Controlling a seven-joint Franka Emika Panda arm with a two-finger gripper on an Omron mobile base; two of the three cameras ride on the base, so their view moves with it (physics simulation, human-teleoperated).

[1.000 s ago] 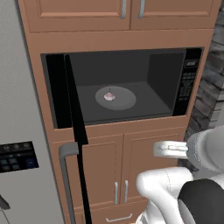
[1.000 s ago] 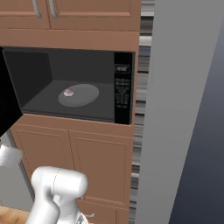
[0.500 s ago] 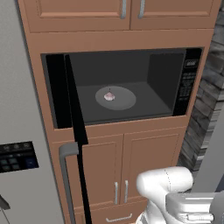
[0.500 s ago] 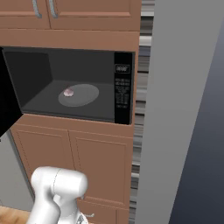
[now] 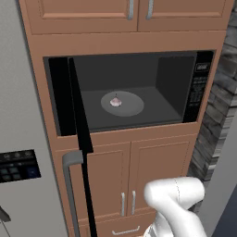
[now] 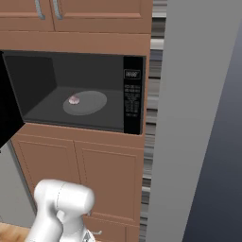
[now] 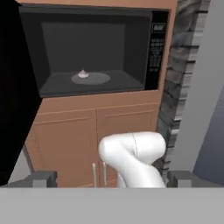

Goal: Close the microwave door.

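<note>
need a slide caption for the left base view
Microwave door swung wide open, small pink-topped item on the turntable inside the microwave.

base cams flank, all face microwave (image 5: 134, 92)

I saw brown wooden cabinets (image 5: 115, 180) above and below. A grey refrigerator (image 5: 21, 139) stood left, and a stone-patterned wall (image 5: 217, 106) right.
</note>
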